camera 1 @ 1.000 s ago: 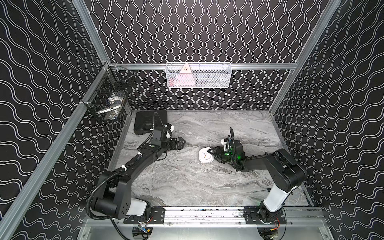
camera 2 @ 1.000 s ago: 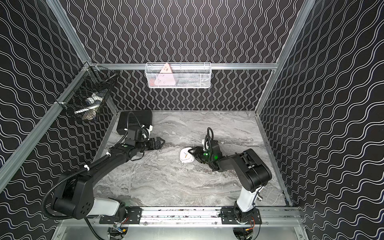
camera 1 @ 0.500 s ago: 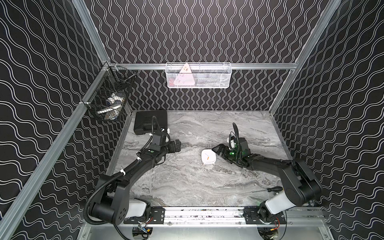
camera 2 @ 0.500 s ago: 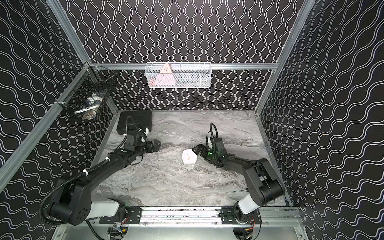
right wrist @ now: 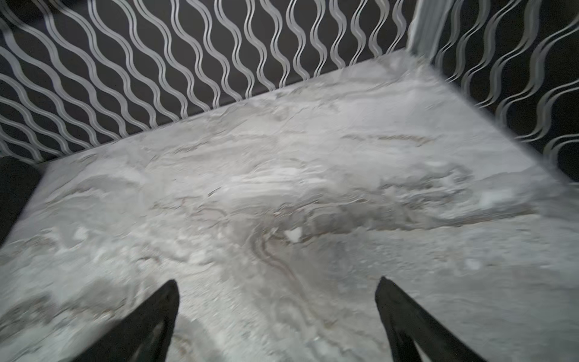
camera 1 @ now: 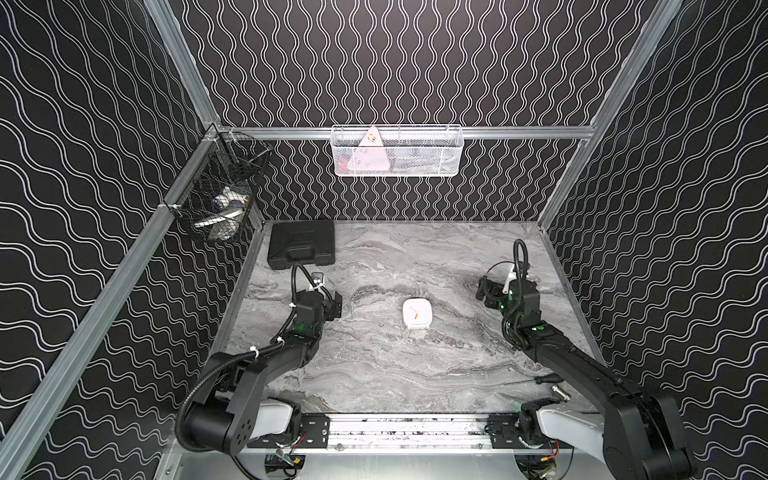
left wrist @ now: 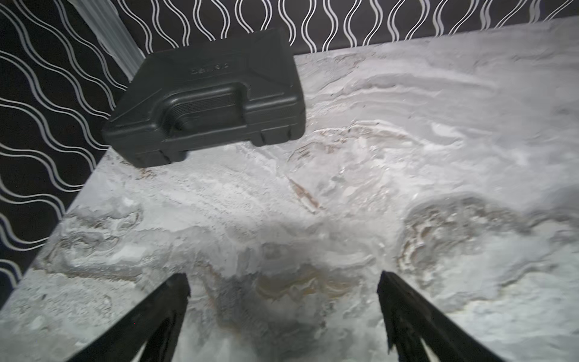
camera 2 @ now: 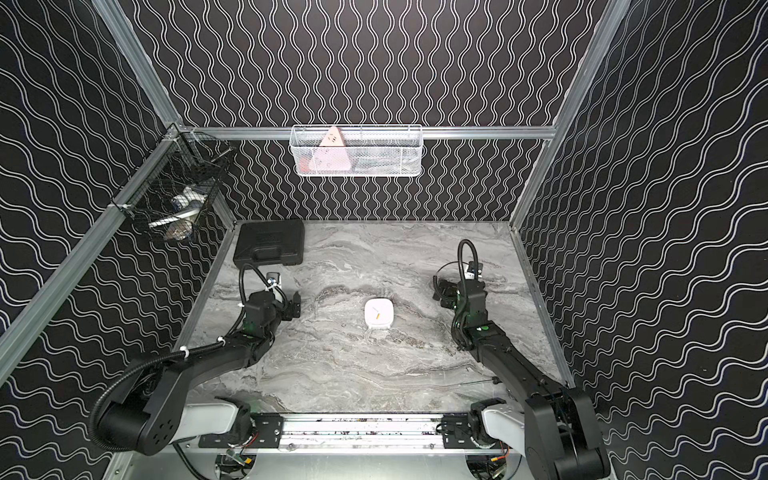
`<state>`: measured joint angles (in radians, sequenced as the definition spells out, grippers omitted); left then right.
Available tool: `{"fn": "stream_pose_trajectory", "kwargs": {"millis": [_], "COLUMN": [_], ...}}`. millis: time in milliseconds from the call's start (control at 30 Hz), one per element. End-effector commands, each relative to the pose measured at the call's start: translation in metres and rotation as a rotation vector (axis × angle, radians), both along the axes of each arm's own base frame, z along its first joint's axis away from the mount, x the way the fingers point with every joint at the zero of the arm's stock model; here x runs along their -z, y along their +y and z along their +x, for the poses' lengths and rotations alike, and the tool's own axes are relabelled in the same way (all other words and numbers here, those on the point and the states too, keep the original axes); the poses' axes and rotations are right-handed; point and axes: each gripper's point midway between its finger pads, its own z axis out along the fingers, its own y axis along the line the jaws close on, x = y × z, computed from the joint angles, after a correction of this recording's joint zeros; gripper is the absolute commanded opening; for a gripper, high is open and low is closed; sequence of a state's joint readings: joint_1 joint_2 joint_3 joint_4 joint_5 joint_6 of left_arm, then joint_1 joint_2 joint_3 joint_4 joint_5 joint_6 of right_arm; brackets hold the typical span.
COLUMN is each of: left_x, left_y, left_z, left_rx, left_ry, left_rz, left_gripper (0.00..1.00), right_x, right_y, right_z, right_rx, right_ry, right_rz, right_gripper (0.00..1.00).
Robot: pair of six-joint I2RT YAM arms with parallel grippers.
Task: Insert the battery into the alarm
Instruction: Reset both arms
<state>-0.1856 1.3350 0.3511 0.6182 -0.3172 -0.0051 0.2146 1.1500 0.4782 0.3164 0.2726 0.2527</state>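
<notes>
Starting at the front: metal rail (camera 1: 407,428) carries both arm bases. Just behind it, a thin rod with black handle (camera 1: 540,379) lies flat on the marble table (camera 1: 415,374), close beside the right arm.

Mid-table: alarm (camera 1: 417,313) lies flat, face up, orange hand showing, back hidden against the table. It sits between the two grippers, well apart from both, nothing touching it. I cannot make out the battery in any view.

Left gripper (left wrist: 282,282): jaws spread wide, only bare marble between the fingers, holding nothing. In a top view it sits left of the alarm, low over the table.

Right gripper (right wrist: 276,283): jaws spread wide too, bare marble between them, nothing held. The wrist view is blurred. In both top views it sits right of the alarm and slightly farther back, near the right wall.

Farther back: closed black case (camera 1: 301,249) lies flat in the far left corner, near the back wall.

On the walls, above the table: black wire basket (camera 1: 220,199) on the left rail holds white and blue items, too small to name. White mesh basket (camera 1: 397,151) on the back rail holds a pink-white triangular thing (camera 1: 370,153), standing point up at its left end.
</notes>
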Motion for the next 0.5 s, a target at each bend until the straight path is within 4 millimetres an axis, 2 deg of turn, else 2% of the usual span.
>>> {"fn": "stream_pose_trajectory", "kwargs": {"millis": [0, 100, 300, 467], "left_x": [-0.035, -0.025, 0.009, 0.014], "left_y": [0.002, 0.004, 0.015, 0.029], "left_z": [0.015, 0.02, 0.027, 0.032], "left_rx": [0.004, -0.007, -0.026, -0.068], "left_ry": [-0.168, -0.165, -0.161, -0.138], "left_rz": [0.044, 0.038, -0.02, -0.054], "left_gripper": [0.99, 0.99, 0.99, 0.99], "right_x": [-0.016, 0.001, 0.016, 0.042], "right_y": [-0.037, -0.056, -0.083, -0.098], "right_z": [0.004, 0.001, 0.012, 0.018], "right_rx": [0.142, 0.19, 0.225, 0.228], "right_ry": [-0.122, -0.121, -0.146, -0.111], "right_rz": [-0.138, -0.132, -0.082, -0.015], "right_gripper": [0.99, 0.99, 0.99, 0.99]}}
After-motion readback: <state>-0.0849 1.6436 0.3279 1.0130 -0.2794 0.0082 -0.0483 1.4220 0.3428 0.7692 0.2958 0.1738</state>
